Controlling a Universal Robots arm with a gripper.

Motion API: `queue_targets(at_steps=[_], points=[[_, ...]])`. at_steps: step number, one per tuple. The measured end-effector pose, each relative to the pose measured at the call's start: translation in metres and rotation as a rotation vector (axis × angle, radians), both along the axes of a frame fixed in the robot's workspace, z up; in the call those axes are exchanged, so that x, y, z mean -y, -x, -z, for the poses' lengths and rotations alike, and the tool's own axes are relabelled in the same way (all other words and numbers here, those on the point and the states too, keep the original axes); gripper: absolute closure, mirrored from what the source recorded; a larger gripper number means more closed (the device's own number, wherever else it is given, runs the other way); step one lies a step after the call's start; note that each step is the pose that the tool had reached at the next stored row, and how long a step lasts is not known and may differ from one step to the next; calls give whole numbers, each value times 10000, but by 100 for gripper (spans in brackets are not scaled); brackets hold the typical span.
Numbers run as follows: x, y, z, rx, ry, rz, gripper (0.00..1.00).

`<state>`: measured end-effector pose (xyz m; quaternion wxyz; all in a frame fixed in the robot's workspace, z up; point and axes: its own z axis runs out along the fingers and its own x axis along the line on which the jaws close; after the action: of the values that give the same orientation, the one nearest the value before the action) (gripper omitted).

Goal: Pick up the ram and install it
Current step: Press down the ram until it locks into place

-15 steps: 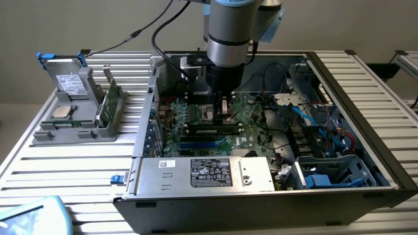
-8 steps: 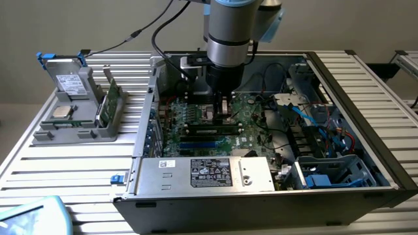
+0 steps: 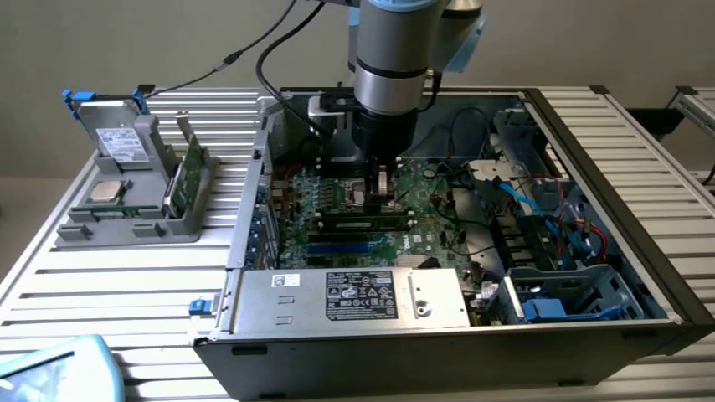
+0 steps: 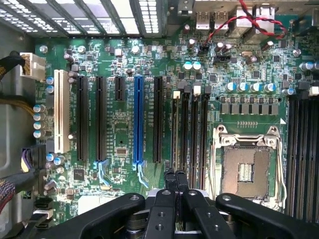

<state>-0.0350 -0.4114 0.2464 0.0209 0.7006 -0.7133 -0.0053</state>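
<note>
Claw closed over the motherboard inside the open computer case

The black claw [image 4: 175,181] is seen with fingers pressed together, nothing held, above the green motherboard [image 4: 119,122]. The ram, a long narrow green circuit-board stick [image 3: 364,224], is seated flat in a slot just below the claw, near the empty silver processor socket [image 4: 245,167], on the slatted metal worktop [image 3: 123,276].

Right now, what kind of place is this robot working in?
Most likely a computer assembly or repair test bench: an open desktop PC case lies on a slatted metal table, its motherboard exposed, and a grey parts holder stands beside it with components.
</note>
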Motion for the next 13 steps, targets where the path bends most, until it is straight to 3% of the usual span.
queue_targets(at_steps=[13], points=[[0, 0, 26, 12, 29, 1953, 89]])
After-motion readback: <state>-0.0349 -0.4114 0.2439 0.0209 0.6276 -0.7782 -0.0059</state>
